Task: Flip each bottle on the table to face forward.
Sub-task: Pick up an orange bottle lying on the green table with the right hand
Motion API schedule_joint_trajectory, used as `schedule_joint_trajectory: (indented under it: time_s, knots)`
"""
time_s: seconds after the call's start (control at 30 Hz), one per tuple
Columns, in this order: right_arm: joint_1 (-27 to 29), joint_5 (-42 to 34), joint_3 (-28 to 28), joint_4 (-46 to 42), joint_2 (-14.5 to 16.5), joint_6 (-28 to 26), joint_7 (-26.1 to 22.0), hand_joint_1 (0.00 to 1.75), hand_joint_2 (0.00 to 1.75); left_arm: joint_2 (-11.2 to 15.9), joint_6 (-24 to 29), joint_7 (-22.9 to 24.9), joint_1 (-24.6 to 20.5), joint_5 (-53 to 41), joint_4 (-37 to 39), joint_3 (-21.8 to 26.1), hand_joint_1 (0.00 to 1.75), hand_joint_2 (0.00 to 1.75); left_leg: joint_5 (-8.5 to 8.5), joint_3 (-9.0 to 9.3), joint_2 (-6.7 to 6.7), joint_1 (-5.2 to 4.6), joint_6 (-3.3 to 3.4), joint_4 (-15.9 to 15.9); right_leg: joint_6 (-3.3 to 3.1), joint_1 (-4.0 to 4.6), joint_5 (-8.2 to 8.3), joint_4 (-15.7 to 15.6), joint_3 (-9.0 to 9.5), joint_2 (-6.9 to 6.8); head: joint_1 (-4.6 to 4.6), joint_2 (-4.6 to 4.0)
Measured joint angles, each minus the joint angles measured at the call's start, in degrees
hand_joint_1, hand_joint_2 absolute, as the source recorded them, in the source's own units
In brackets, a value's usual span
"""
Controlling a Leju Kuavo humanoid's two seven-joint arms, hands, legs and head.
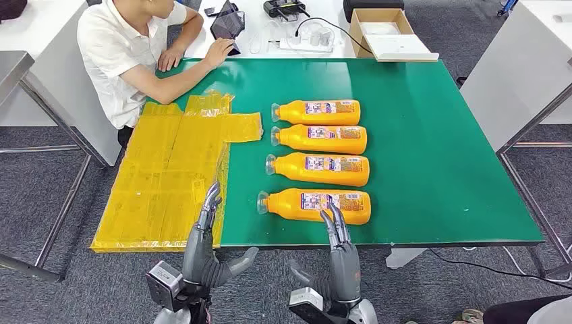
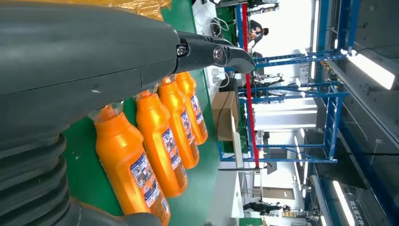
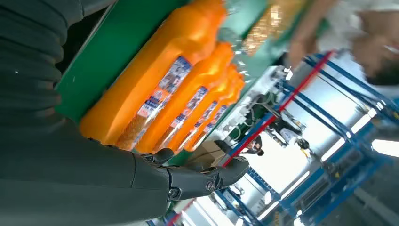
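Four orange plastic bottles with clear caps lie on their sides in a column on the green table mat (image 1: 438, 135), all parallel, caps pointing to the robot's left, printed labels facing up. The nearest bottle (image 1: 317, 205) lies close to the front edge of the mat; behind it come the second bottle (image 1: 320, 169), the third bottle (image 1: 322, 138) and the farthest bottle (image 1: 319, 112). They are near one another, but I cannot tell if they touch.

The left hand (image 1: 206, 246) stands at the front edge of the table, fingers straight and together, thumb spread to the side, holding nothing. Its fingertips reach over the yellow plastic-covered sheet on the left part of the mat. The right hand (image 1: 340, 250) is also empty, fingers extended, their tips over the near side of the nearest bottle; contact is not clear.

A person in a white shirt (image 1: 125, 50) sits at the far left corner, one hand resting on the table. An open cardboard box (image 1: 388, 34) stands behind the mat.
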Motion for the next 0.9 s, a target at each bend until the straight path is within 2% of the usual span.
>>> schedule_joint_trajectory:
  time_s: [0.13, 0.23, 0.5, 0.67, 0.9]
  knots:
    - [-2.90, 8.08, -1.41, 2.73, -3.07, 0.49, 7.68, 0.00, 1.75, -0.10, 0.69, 0.65, -1.76, -1.34, 1.52, -0.01, 0.00, 1.75, 0.02, 0.00, 0.00, -0.04, 0.03, 0.00, 0.02, -0.03, 0.04, 0.00, 0.03, 0.00, 0.01, -0.01]
    - [-5.16, 12.30, -2.75, 5.30, -5.73, 1.12, 10.85, 0.00, 1.75, -0.31, 0.14, 0.74, -3.01, -1.42, 2.79, -0.09, 0.00, 1.75, 0.03, 0.00, 0.01, -0.07, 0.04, 0.02, 0.00, -0.05, 0.08, 0.00, 0.03, 0.00, 0.01, -0.01]
    - [-8.66, 16.12, -4.74, 8.75, -8.84, 3.80, 13.39, 0.00, 1.75, -0.66, -1.12, 0.75, -3.75, -0.99, 4.21, -0.26, 0.00, 1.75, 0.01, -0.02, 0.01, -0.02, 0.02, 0.02, -0.01, -0.01, 0.05, 0.01, -0.01, 0.00, -0.01, 0.00]
    - [-9.27, 16.31, -4.95, 9.66, -9.40, 4.41, 13.63, 0.00, 1.75, -0.77, -1.26, 0.74, -3.88, -0.99, 4.71, -0.26, 0.00, 1.75, 0.01, -0.02, 0.01, -0.01, 0.01, 0.02, -0.02, 0.00, 0.04, 0.01, -0.01, 0.00, 0.00, -0.01]
    - [-12.18, 16.23, -4.88, 12.00, -9.62, 8.29, 14.19, 0.00, 1.75, -1.13, -2.12, 0.53, -4.57, -0.76, 5.31, -0.27, 0.00, 1.75, 0.02, -0.03, 0.01, -0.03, 0.03, 0.02, 0.00, -0.02, 0.07, 0.01, 0.00, 0.00, 0.00, -0.01]
